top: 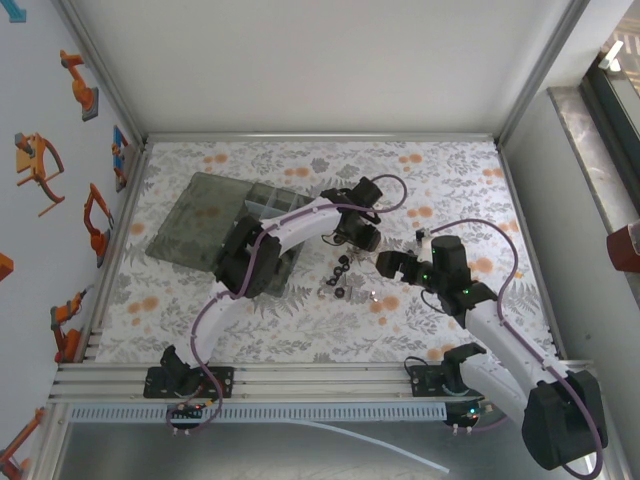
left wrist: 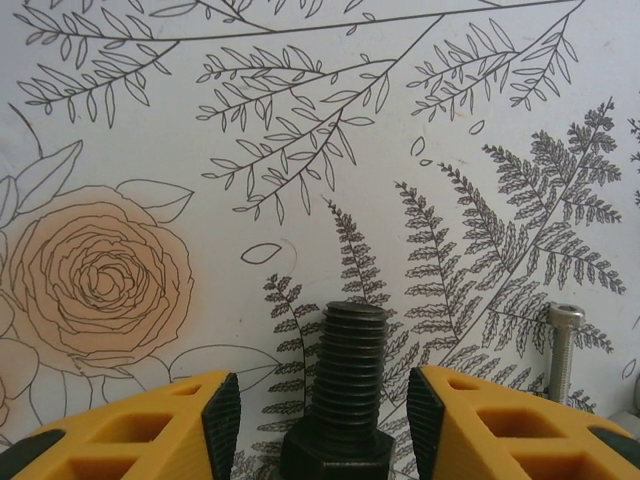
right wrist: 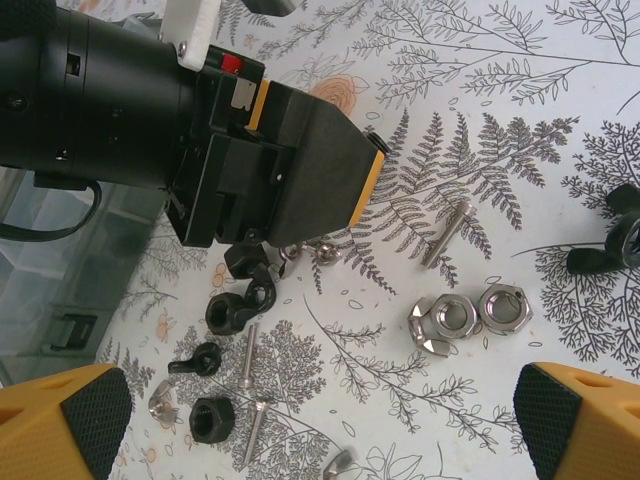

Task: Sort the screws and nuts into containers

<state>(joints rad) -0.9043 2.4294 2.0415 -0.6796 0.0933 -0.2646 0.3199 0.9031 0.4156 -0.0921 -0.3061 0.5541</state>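
Observation:
A black screw [left wrist: 347, 385] with a thick threaded shank and hex head lies between the yellow fingers of my left gripper [left wrist: 323, 405]. The jaws stand open, with a gap on each side of the shank. A thin silvery screw [left wrist: 563, 350] lies just to its right. In the right wrist view, black nuts [right wrist: 210, 418] and silvery nuts [right wrist: 505, 308] lie loose on the patterned mat among slim silvery screws [right wrist: 250, 355]. My right gripper [right wrist: 320, 425] hovers wide open above them, holding nothing. The smoky-grey containers [top: 215, 220] sit at the back left.
The left arm's black wrist [right wrist: 120, 100] looms over the upper left of the pile. A black wing nut [right wrist: 195, 360] and another black piece [right wrist: 615, 240] lie on the mat. White walls [top: 300, 60] enclose the table on three sides.

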